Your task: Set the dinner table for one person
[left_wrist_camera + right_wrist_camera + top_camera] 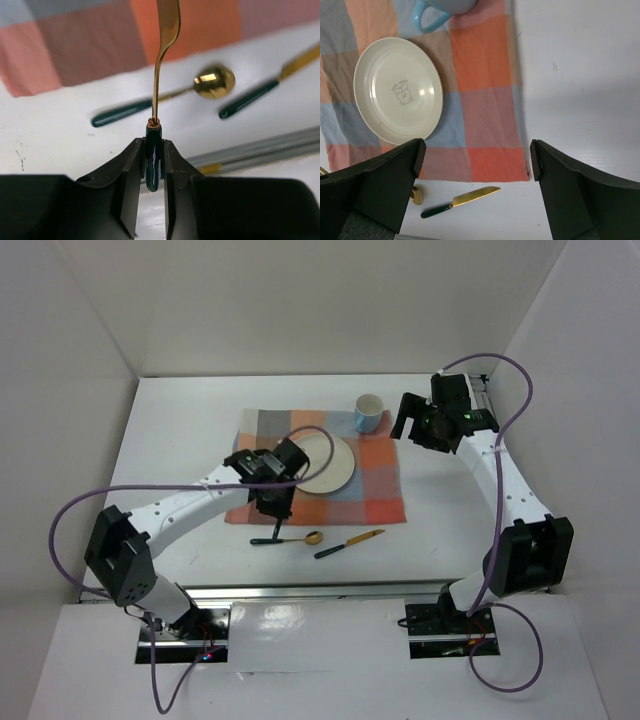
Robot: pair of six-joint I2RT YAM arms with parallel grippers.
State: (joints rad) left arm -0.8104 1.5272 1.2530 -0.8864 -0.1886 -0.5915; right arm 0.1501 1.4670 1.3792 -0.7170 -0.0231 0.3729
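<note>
Left gripper point(153, 150) pinches a gold utensil point(168, 22), head cut off over the checked cloth point(75, 45); right gripper point(476, 157) spread wide.

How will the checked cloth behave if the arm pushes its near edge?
Probably floppy: the cloth lies flat and thin, so it would likely wrinkle rather than slide. The plate and mug resting on it may pin it or get dragged.
</note>
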